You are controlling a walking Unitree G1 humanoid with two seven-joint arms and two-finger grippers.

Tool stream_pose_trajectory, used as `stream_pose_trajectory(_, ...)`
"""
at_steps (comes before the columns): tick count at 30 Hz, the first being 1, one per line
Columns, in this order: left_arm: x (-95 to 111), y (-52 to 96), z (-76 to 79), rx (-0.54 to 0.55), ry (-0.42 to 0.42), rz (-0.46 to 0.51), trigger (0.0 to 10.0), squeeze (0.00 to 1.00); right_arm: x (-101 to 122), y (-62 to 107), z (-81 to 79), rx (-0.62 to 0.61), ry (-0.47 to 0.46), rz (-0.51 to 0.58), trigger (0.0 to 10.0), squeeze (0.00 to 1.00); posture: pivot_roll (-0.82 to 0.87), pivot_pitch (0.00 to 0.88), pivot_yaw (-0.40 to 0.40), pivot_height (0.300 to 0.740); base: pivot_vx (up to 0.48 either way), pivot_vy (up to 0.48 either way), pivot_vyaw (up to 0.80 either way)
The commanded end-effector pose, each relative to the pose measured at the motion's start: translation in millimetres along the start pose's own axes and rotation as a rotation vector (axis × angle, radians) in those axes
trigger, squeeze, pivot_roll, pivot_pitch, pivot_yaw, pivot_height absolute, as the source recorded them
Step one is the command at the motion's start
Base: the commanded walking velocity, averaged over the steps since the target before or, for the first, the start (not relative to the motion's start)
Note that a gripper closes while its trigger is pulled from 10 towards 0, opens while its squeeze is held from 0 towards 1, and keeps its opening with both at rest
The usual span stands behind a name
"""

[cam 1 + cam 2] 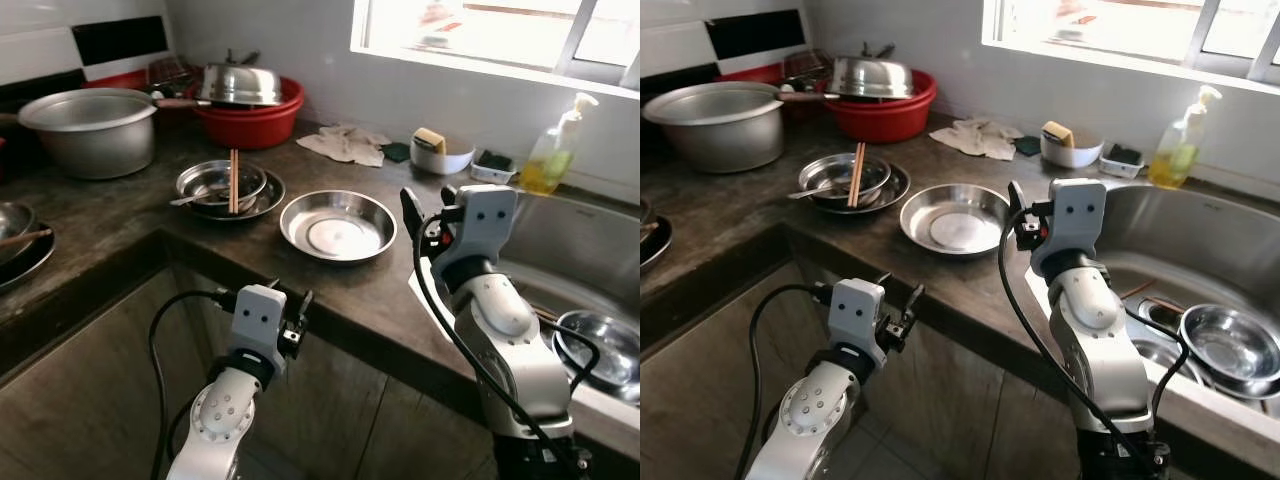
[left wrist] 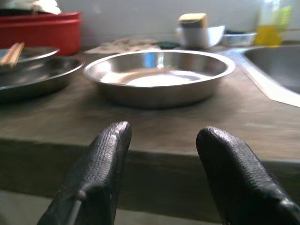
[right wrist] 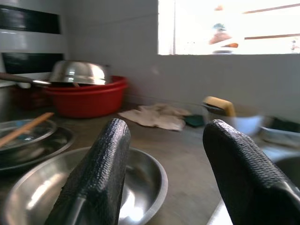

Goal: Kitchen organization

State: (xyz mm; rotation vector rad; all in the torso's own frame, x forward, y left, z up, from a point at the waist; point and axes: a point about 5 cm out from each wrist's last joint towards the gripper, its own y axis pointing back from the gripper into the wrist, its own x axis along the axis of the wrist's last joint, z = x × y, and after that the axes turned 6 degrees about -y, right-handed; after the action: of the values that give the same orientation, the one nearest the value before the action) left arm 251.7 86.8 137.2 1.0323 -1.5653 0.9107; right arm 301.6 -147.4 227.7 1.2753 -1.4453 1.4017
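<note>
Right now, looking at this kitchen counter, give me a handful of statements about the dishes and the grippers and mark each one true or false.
1. A pair of chopsticks lies across the small steel bowl. True.
2. The wide steel dish nearest the sink holds a sponge. False: it is empty; the sponge sits in the white bowl by the wall.
3. The right gripper is open, above the wide steel dish's rim. True.
4. The left gripper is clamped on the counter edge. False: it is open and holds nothing, just in front of the edge.
5. The red basin holds an upturned steel bowl. True.
6. The soap bottle stands beside the big pot. False: it stands behind the sink.
</note>
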Motion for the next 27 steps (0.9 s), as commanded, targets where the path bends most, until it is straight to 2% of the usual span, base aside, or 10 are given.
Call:
stream_pose_trajectory(1, 3.7, -0.5, 1.5, -0.005, -0.007, 0.010, 10.0, 0.00, 1.8, -4.7, 7.9, -0.020, -0.009, -0.016, 10.0, 0.00, 0.00, 0.000, -0.064, 0.740, 0.000, 0.000, 0.00)
stream_pose_trajectory(8, -5.4, 4.9, 1.8, -0.005, -0.013, -0.032, 10.0, 0.00, -17.6, -29.5, 11.6, 0.016, -0.047, -0.247, 10.0, 0.00, 0.00, 0.000, -0.065, 0.740, 0.000, 0.000, 0.00)
stream_pose_trajectory(12, -8.4, 8.1, 4.2, -0.005, -0.018, -0.048, 10.0, 0.00, -23.4, -40.3, 9.6, 0.055, -0.056, -0.318, 10.0, 0.00, 0.01, 0.000, -0.075, 0.740, 0.000, 0.000, 0.00)
stream_pose_trajectory(13, -9.1, 9.7, 5.0, -0.002, -0.017, -0.052, 10.0, 0.00, -24.2, -44.4, 8.1, 0.079, -0.056, -0.334, 10.0, 0.17, 0.01, 0.000, -0.080, 0.740, 0.000, 0.000, 0.00)
stream_pose_trajectory(14, -9.5, 11.0, 5.2, 0.001, -0.017, -0.055, 10.0, 0.00, -23.6, -48.4, 8.1, 0.084, -0.056, -0.336, 10.0, 1.00, 0.01, 0.000, -0.083, 0.740, 0.000, 0.000, 0.00)
stream_pose_trajectory(19, -16.6, 18.9, 0.1, 0.063, -0.030, -0.104, 10.0, 0.00, -19.9, -65.5, 6.4, 0.110, -0.037, -0.342, 10.0, 1.00, 0.02, 0.000, -0.096, 0.740, 0.000, 0.000, 0.00)
stream_pose_trajectory(20, -17.8, 20.7, -1.7, 0.078, -0.038, -0.114, 10.0, 0.00, -18.8, -69.4, 5.3, 0.121, -0.046, -0.346, 10.0, 0.49, 0.03, 0.000, -0.102, 0.740, 0.000, 0.000, 0.00)
stream_pose_trajectory(21, -19.2, 22.6, -4.1, 0.095, -0.043, -0.127, 10.0, 0.00, -18.0, -73.9, 4.9, 0.124, -0.048, -0.352, 10.0, 0.49, 0.03, 0.001, -0.103, 0.740, 0.000, 0.000, 0.00)
stream_pose_trajectory(22, -20.3, 23.7, -4.7, 0.097, -0.045, -0.132, 10.0, 0.00, -17.8, -76.8, 3.9, 0.128, -0.054, -0.353, 10.0, 0.00, 0.03, 0.005, -0.104, 0.740, 0.000, 0.000, 0.00)
stream_pose_trajectory(27, -22.2, 27.2, -2.1, 0.089, -0.031, -0.143, 10.0, 0.00, -21.4, -83.2, -1.4, 0.153, -0.069, -0.378, 10.0, 0.00, 0.03, 0.011, -0.107, 0.740, 0.000, 0.000, 0.00)
